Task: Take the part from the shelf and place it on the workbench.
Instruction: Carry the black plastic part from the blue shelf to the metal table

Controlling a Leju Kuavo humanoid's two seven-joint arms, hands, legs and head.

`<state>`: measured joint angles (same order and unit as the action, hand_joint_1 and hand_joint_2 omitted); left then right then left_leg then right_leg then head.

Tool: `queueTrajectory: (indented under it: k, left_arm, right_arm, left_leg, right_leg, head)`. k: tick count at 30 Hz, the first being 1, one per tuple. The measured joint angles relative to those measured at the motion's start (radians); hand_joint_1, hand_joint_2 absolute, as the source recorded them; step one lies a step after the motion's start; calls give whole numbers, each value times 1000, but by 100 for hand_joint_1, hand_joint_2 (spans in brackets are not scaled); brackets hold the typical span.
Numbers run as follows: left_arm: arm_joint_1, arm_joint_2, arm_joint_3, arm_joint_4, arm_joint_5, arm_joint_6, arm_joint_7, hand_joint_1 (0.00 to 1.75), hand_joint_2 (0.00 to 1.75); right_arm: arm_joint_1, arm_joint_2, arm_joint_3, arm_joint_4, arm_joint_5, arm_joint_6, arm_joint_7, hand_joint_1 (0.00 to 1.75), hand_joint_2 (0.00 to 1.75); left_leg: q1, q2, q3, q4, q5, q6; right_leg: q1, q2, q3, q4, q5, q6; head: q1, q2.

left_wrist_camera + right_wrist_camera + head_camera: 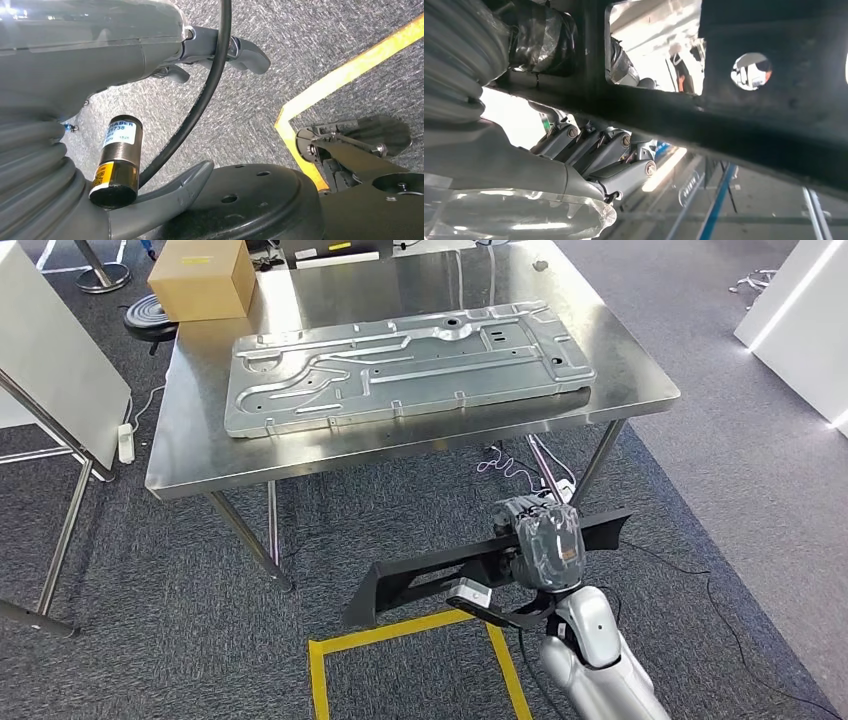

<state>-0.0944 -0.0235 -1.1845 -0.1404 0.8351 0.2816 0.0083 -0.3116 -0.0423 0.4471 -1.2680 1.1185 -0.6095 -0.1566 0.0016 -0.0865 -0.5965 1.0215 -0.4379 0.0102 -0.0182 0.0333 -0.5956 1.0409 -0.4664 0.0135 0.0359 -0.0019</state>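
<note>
My right hand (541,540) grips a long black part (430,577) with cut-outs, holding it level above the carpet in front of the steel workbench (620,375). The part hangs lower than the tabletop and short of its near edge. In the right wrist view the black part (774,100) crosses close over the curled fingers (599,150). My left hand (150,55) hangs over the carpet with its fingers apart and nothing in it.
A large stamped metal panel (400,365) lies on the workbench, and a cardboard box (205,278) sits at its far left corner. Cables (520,465) lie under the table. Yellow floor tape (320,665) marks a square below me. A white board (50,350) stands left.
</note>
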Motion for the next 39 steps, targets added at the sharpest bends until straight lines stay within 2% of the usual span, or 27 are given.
queueTrajectory:
  k: [10, 15, 17, 19, 21, 22, 23, 24, 25, 27, 28, 29, 31, 32, 34, 35, 36, 37, 38, 39]
  left_arm:
    - [-2, -2, -8, 0, 0, -2, -4, 0, 175]
    - [-4, -2, -8, 0, 2, -3, -12, 0, 175]
    - [-5, -3, -9, 0, 3, -2, -12, 0, 175]
    - [-5, -4, -9, 0, 3, -3, -12, 0, 175]
    - [-5, -5, -9, 0, 3, -3, -11, 0, 175]
    - [-4, -5, -9, 0, 3, -4, -11, 0, 175]
    - [-4, -5, -9, 0, 4, -5, -11, 0, 175]
    - [-3, -5, -10, 0, 4, -6, -10, 0, 175]
    - [-2, -6, -11, 0, 4, -6, -10, 0, 175]
    - [-3, -5, -13, 0, 4, -7, -11, 0, 175]
    - [-5, -5, -14, 0, 5, -7, -11, 0, 175]
    - [-6, -5, -15, 0, 5, -7, -12, 0, 175]
    - [-5, -5, -16, 0, 6, -6, -12, 0, 175]
    - [-3, -4, -17, 0, 7, -6, -12, 0, 175]
    - [-2, -4, -18, 1, 7, -5, -12, 0, 175]
    - [-4, -3, -18, 1, 7, -5, -11, 0, 175]
    - [-7, -3, -19, 1, 8, -5, -11, 0, 175]
    - [-9, -2, -19, 1, 8, -4, -11, 0, 175]
    - [-10, -2, -20, 1, 8, -4, -11, 0, 175]
    - [-9, -2, -21, 1, 9, -4, -10, 0, 175]
  right_arm:
    - [-36, -30, 0, 0, 3, 14, 0, 175, 175]
    - [-38, -28, 4, 8, 43, 4, 14, 175, 175]
    - [-39, -24, 7, 15, 49, 0, 17, 175, 175]
    - [-44, -21, 9, 20, 50, -5, 19, 175, 175]
    - [-48, -21, 12, 28, 50, -7, 19, 175, 175]
    - [-48, -20, 14, 33, 50, -7, 19, 175, 175]
    - [-47, -20, 16, 37, 50, -7, 19, 175, 175]
    - [-46, -20, 16, 42, 50, -8, 20, 175, 175]
    - [-46, -20, 16, 45, 49, -8, 20, 175, 175]
    - [-48, -20, 17, 52, 46, -9, 20, 175, 175]
    - [-48, -19, 18, 55, 45, -9, 19, 175, 175]
    - [-47, -18, 19, 57, 43, -10, 19, 175, 175]
    - [-46, -15, 22, 60, 39, -11, 18, 175, 175]
    - [-47, -14, 23, 61, 36, -12, 18, 175, 175]
    - [-50, -10, 24, 62, 33, -13, 18, 175, 175]
    - [-50, -9, 24, 64, 32, -14, 18, 175, 175]
    - [-49, -8, 24, 65, 31, -15, 18, 175, 175]
    - [-48, -8, 25, 67, 31, -15, 17, 175, 175]
    - [-47, -8, 25, 70, 30, -16, 14, 175, 175]
    - [-46, -8, 26, 72, 30, -17, 12, 175, 175]
  left_leg:
    - [0, 0, 0, 1, 0, 1]
    - [-6, 1, -3, 7, -4, 18]
    - [0, 2, 7, -14, 5, 25]
    - [8, 3, 21, -37, 18, 34]
    - [8, 2, 24, -42, 21, 37]
    - [9, -1, 23, -41, 20, 36]
    - [9, -6, 22, -38, 18, 33]
    - [11, -14, 21, -34, 16, 30]
    - [13, -22, 21, -28, 12, 24]
    - [16, -38, 14, -10, 1, 9]
    - [16, -46, 8, -2, -2, 2]
    - [16, -53, 1, 2, -4, -5]
    - [19, -69, -7, 1, -3, -16]
    - [20, -63, -9, 2, -3, -21]
    - [17, -9, -27, 45, -27, -28]
    - [16, 29, -51, 95, -53, -30]
    - [14, 54, -84, 159, -83, -31]
    - [14, 66, -116, 221, -108, -31]
    - [14, 71, -138, 262, -118, -30]
    - [14, 72, -144, 270, -109, -27]
  right_leg:
    - [-1, 0, 0, 0, 0, 1]
    - [-8, 1, 2, -7, 3, 10]
    - [-4, -3, 5, -6, 0, 15]
    - [-2, -14, -17, 49, -36, 19]
    - [-6, -22, -73, 168, -97, 23]
    - [-8, -23, -99, 218, -114, 25]
    - [-11, -23, -113, 242, -114, 29]
    - [-13, -23, -108, 229, -94, 31]
    - [-17, -20, -85, 181, -60, 34]
    - [-23, 14, -27, 60, -10, 37]
    - [-24, 28, -10, 24, -2, 34]
    - [-23, 37, -4, 10, -4, 30]
    - [-19, 18, -5, 12, -5, 14]
    - [-18, 7, -4, 10, -5, 6]
    - [-18, -17, 1, 5, -4, -8]
    - [-16, -28, 3, 4, -4, -13]
    - [-12, -40, 3, 3, -6, -17]
    - [-9, -52, 4, 4, -8, -20]
    - [-6, -63, 4, 4, -9, -22]
    - [-3, -72, 5, 4, -11, -23]
  head:
    - [0, 0]
    - [0, 0]
    - [0, 0]
    - [1, 0]
    - [2, 0]
    - [1, 0]
    - [1, 0]
    - [1, 0]
    - [1, 0]
    - [2, 0]
    - [2, 0]
    - [1, 0]
    - [1, 0]
    - [1, 0]
    - [-1, 0]
    - [-2, 0]
    - [-3, 0]
    - [-3, 0]
    - [-3, 0]
    - [-3, 0]
